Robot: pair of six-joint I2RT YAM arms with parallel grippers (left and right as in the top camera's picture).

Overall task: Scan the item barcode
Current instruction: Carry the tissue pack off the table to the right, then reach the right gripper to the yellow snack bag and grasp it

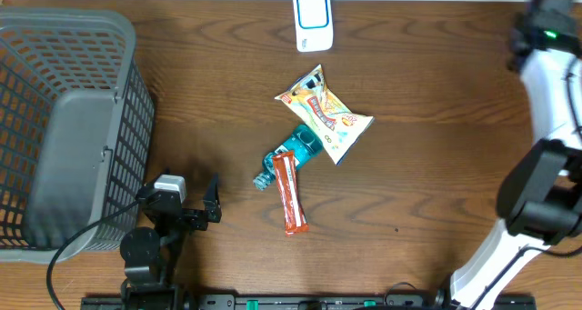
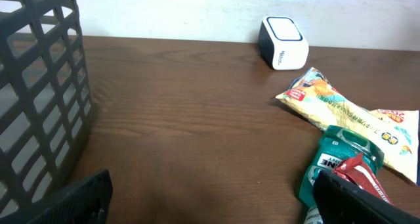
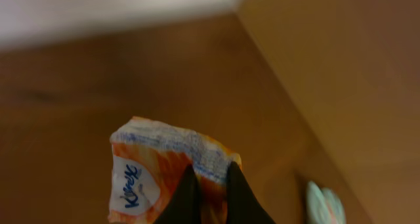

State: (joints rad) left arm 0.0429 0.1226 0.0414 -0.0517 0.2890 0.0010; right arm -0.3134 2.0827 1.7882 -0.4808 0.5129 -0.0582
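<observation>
**Item 1. Right gripper** (image 3: 210,171): jaws pinched together on the near edge of the orange-and-white packet (image 3: 161,159). The packet stands out beyond the fingertips. A white patch with blue lettering lies just left of the fingers. The wrist view shows it held clear of the blurred brown table. The overhead view shows only the right arm (image 1: 555,83) along the right edge, and the packet cannot be made out there.

**Item 2. Left gripper** (image 2: 213,182): jaws spread wide with nothing between them. It sits at the near left of the table (image 1: 436,74), just right of the basket (image 1: 68,19).

**Item 3. Scanner** (image 1: 313,20): white body with a blue-framed face, at the far centre of the table.

**Item 4. Loose goods, table centre:**
- Yellow snack bag (image 1: 325,112), farthest of the three.
- Teal bottle (image 1: 300,146), touching the bag's near-left side.
- Red-orange bar (image 1: 291,194), nearest of the three, overlapping the teal bottle.

All three lie apart from both grippers.
</observation>
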